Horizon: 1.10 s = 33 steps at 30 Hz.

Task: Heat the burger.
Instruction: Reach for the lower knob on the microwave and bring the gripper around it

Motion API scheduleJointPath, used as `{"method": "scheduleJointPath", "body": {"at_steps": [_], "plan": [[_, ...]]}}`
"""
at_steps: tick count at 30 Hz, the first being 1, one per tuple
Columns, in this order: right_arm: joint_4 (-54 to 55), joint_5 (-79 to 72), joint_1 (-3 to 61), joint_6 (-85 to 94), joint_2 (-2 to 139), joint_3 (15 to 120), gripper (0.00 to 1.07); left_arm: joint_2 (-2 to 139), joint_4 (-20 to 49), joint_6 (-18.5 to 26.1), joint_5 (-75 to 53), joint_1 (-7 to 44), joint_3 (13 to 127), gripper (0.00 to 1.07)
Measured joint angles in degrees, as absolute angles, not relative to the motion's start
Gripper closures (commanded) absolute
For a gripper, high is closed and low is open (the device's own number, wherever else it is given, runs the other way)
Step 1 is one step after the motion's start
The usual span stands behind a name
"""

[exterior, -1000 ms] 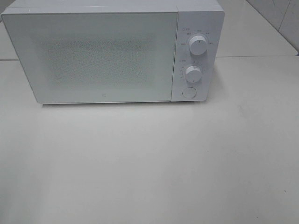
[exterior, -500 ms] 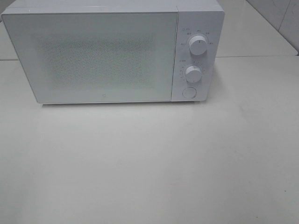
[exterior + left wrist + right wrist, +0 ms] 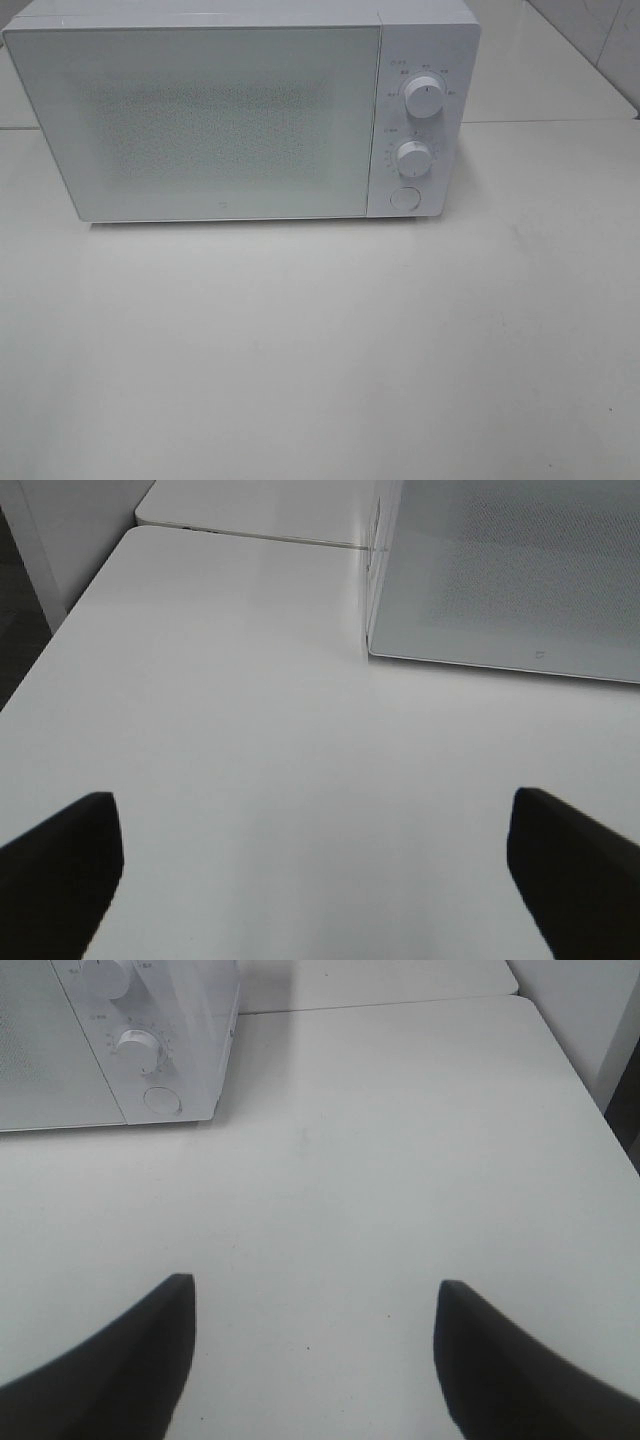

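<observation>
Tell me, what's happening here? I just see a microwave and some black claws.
Nothing is being handled right now. A white microwave stands on the table, door shut. The robot's left gripper and right gripper hang open over bare tabletop, holding nothing. No burger shows in any view; whether one is inside the microwave cannot be told.

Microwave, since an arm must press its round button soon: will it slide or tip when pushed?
The microwave looks wide and low, sitting flat on the table, so it probably won't tip. The table looks smooth, so a hard push on the round button might slide it back slightly. Its bulk suggests enough weight to mostly stay put.
</observation>
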<state>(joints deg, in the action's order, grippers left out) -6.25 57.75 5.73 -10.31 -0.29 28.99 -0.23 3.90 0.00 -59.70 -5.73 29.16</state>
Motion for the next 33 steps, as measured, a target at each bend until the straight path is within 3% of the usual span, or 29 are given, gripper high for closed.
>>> {"method": "scheduleJointPath", "body": {"at_steps": [33], "plan": [[-6.19,52.60,5.73,-10.77,1.15,30.71,0.45,-0.23,3.90,0.00,-59.70,-5.73,29.16,0.06]]}}
